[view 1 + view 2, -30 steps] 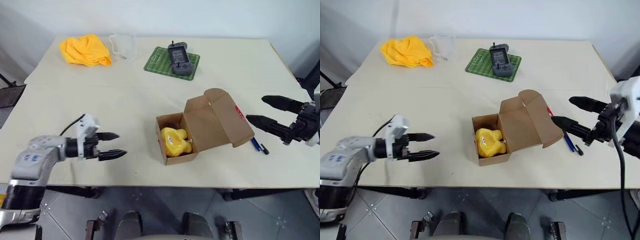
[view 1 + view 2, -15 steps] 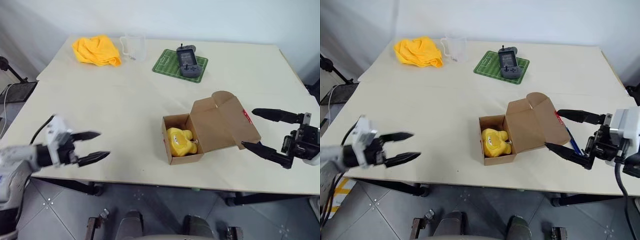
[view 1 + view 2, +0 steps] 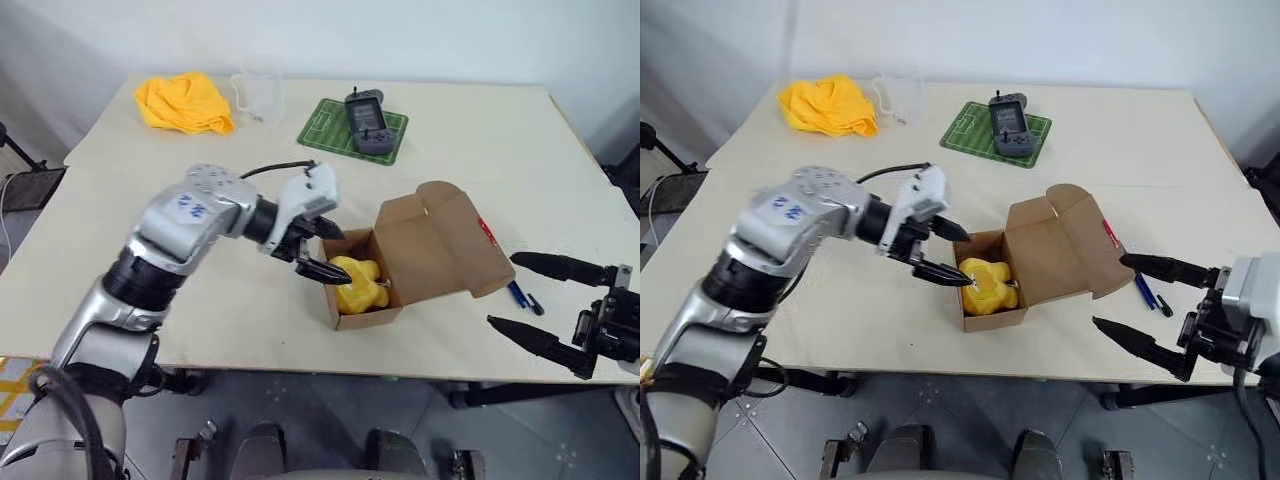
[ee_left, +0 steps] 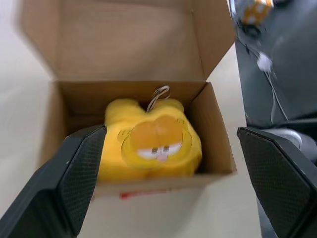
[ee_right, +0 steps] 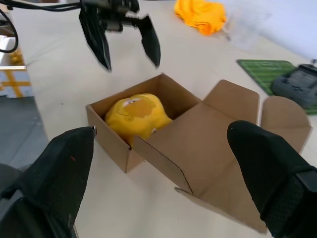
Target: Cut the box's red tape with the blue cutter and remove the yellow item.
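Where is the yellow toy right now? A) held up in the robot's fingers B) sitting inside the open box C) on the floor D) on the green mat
B: the yellow toy sits inside the open box, and the left gripper hovers open beside it, not holding it.
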Controlling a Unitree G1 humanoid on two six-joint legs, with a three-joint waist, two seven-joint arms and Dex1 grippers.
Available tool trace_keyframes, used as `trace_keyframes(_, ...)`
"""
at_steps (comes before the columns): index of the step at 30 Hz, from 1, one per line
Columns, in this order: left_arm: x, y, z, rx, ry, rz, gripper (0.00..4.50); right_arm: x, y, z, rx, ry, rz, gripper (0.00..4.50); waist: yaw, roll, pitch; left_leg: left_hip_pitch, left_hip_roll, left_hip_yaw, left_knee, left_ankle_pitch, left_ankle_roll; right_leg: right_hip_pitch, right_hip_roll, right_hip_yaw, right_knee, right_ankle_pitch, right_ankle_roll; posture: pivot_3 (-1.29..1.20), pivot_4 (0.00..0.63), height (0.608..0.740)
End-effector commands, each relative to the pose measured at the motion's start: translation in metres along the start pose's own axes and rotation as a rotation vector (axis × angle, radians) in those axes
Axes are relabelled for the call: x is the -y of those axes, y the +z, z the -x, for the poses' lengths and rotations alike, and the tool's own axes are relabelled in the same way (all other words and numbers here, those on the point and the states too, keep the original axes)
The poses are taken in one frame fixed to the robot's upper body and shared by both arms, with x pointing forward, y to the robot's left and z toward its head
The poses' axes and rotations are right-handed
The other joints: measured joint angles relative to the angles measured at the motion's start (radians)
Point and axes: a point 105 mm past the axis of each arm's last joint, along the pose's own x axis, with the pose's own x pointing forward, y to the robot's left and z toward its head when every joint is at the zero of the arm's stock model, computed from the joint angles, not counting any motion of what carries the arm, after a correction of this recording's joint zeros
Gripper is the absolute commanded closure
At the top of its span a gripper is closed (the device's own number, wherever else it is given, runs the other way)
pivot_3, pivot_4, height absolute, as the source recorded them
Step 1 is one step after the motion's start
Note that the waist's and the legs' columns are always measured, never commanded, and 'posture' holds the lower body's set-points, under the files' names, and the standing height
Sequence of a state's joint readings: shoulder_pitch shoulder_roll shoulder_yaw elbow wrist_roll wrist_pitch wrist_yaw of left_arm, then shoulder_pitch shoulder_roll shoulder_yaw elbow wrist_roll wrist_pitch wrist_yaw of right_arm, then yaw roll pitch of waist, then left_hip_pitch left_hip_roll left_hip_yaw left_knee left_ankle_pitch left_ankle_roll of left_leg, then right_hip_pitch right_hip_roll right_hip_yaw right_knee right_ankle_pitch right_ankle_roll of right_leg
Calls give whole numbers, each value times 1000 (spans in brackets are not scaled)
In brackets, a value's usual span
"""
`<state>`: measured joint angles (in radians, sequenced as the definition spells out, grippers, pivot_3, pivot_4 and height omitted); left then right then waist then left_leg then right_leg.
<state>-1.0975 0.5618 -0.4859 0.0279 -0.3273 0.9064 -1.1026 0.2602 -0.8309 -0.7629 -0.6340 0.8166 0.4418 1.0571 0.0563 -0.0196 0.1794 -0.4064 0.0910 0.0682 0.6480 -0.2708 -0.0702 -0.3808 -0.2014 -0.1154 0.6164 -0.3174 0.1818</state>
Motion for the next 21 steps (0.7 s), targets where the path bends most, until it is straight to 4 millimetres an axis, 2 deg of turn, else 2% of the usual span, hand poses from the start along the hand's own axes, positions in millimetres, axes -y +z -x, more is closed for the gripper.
trace_keyframes(1,-3,3,-21,-45,0,-71,14,-5,11,2,24,-43,30,0,0,0,0,0,0,0,0,0,0,0,0,0,0,0,0,0,150,740)
trace_keyframes(6,-4,-12,-46,-142,-33,-139,14,-15,10,3,9,-51,-12,0,-2,0,0,0,0,0,0,0,0,0,0,0,-1,0,0,0,150,740)
trace_keyframes(9,-16,-30,-52,-226,1,-199,14,-18,9,4,-1,-56,-22,0,-1,-1,0,0,0,0,0,0,0,0,0,0,-1,0,0,0,150,740)
trace_keyframes(12,-19,-27,-55,-212,2,-222,602,-19,9,4,-4,-61,-28,0,0,0,0,0,0,0,1,0,0,2,0,0,-2,0,0,0,150,740)
trace_keyframes(16,-22,-24,-60,-186,7,-240,1795,-21,6,3,-12,-61,-36,0,0,0,0,1,0,0,1,0,0,2,0,0,-2,0,0,0,150,740)
trace_keyframes(21,-21,-6,-60,-69,-7,-221,3309,-21,0,4,-20,-65,-43,0,6,-1,0,1,0,0,1,0,1,3,0,0,-3,0,0,0,150,740)
